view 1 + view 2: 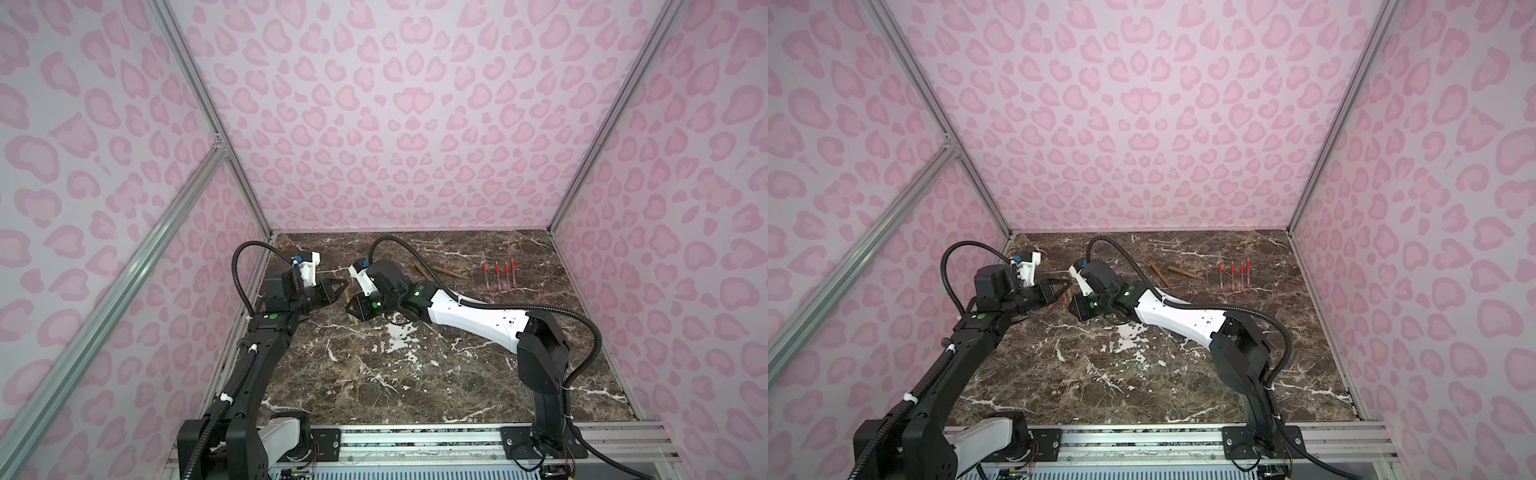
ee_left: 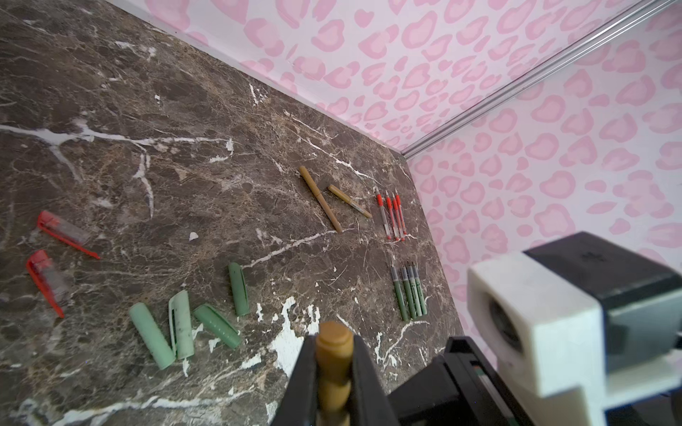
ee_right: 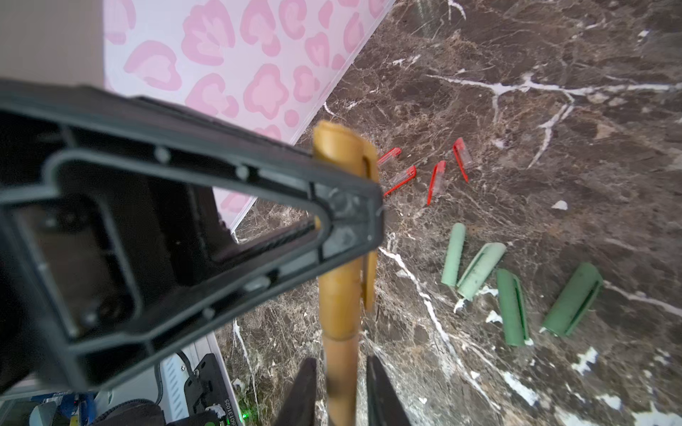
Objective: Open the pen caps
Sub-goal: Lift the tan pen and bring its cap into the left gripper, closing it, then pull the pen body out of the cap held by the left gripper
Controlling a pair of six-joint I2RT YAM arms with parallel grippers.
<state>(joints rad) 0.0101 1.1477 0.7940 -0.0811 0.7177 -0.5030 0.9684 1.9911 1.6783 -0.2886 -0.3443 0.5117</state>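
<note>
Pen caps [image 2: 151,341] lie scattered near the left hand's [image 2: 334,356] clamped tan cap [image 2: 334,333].

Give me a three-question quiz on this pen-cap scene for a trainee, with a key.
1. How many green caps lie loose on the table?
2. True or false: the left hand is open and empty.
3. The raised pen is: A red, B tan, C green.
Key: 1. Four. 2. False: it is shut on the tan cap. 3. B.
</note>
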